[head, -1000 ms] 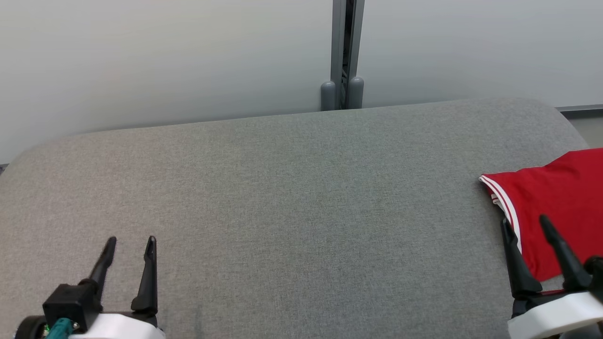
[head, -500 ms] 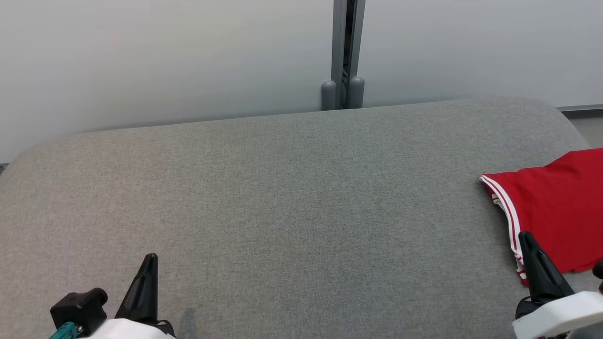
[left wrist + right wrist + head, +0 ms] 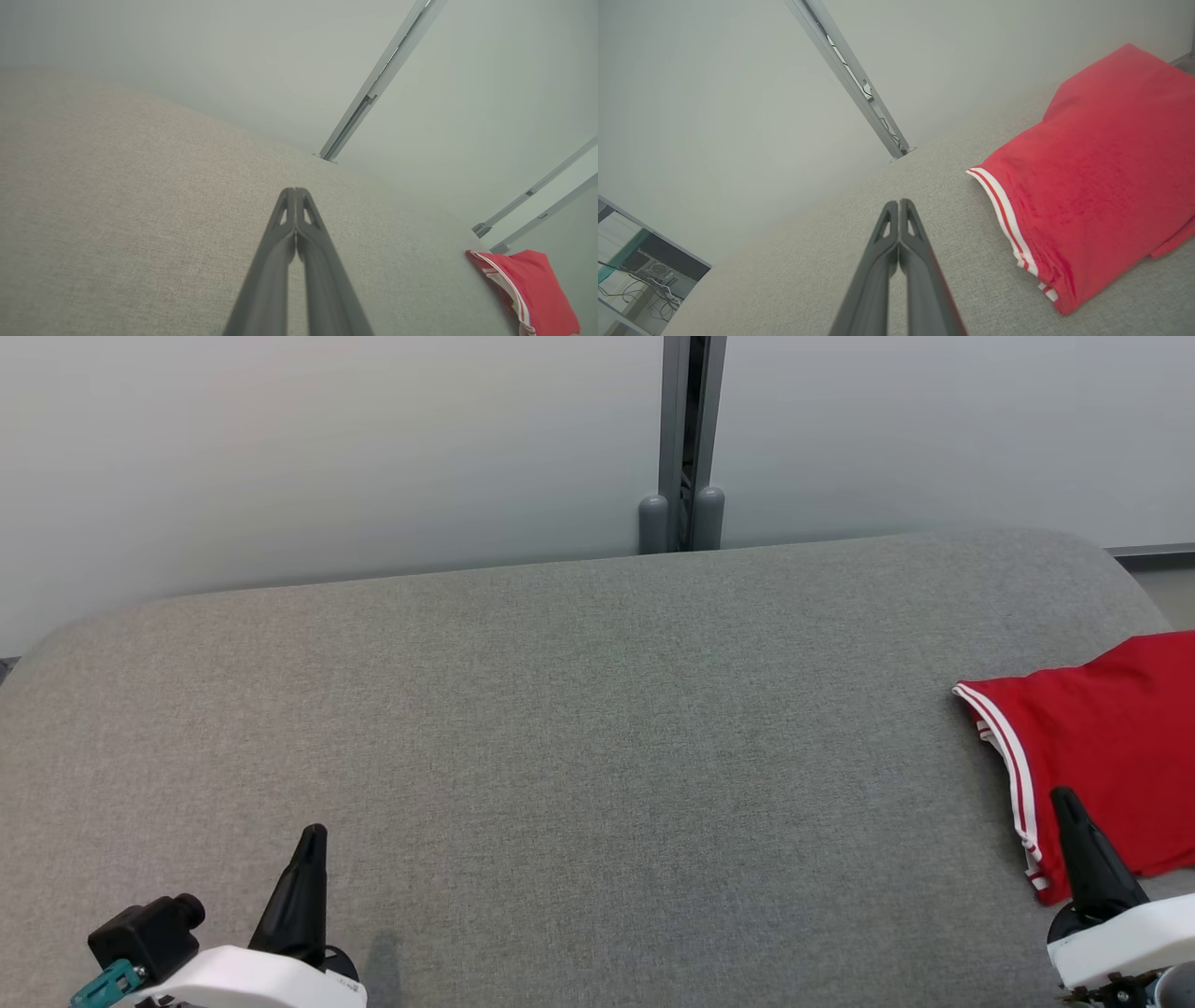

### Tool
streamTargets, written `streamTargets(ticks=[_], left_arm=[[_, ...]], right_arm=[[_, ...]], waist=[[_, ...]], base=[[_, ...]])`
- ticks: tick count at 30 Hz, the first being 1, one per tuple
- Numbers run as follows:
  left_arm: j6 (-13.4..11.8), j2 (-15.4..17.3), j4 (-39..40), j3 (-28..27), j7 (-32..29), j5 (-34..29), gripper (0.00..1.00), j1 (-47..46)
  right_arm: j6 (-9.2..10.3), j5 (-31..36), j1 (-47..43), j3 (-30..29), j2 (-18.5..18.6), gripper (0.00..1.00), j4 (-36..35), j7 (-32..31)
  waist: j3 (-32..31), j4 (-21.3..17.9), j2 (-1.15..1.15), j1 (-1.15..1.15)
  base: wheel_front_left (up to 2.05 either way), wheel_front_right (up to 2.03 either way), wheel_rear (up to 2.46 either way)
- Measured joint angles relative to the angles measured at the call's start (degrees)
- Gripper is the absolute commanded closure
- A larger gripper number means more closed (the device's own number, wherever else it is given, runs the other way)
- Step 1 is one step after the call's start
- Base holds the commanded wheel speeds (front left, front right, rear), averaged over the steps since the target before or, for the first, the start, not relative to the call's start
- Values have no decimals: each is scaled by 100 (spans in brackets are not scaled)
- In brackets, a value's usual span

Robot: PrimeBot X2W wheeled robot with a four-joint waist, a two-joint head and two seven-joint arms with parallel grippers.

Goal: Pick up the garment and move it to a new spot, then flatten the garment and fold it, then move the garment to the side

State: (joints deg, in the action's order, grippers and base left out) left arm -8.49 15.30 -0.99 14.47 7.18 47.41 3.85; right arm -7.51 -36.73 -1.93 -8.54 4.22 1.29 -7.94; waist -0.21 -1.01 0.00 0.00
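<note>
Finishing well means lifting the left gripper and right gripper, both pressed together and empty, clear of the folded garment at the right edge of the surface.

no readable text, no labels, no brands, no numbers, no signs

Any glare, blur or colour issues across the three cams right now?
Head view: even diffuse light, no glare, crisp weave on the grey cushion, only a faint shadow beside the left tool. Left wrist view: hazy, low contrast, cushion tinted beige, wall post slanted in frame. Right wrist view: red garment sharp and saturated, right tool a little soft near the lens.
</note>
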Motion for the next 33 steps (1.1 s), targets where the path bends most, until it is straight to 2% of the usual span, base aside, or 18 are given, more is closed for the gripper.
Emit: streamTargets(ticks=[15,33], left_arm=[[364,-283,-270,-98,90,1059,100,-206],[700,-550,-520,-191,156,2062,100,-427]], right_arm=[[1,-1228,279,-291,2,100,402,-324],[1,-2383,528,-593,1,100,797,-627]], waist=[[10,16,0,0],[21,35,0,0]], base=[[0,0,0],[0,0,0]])
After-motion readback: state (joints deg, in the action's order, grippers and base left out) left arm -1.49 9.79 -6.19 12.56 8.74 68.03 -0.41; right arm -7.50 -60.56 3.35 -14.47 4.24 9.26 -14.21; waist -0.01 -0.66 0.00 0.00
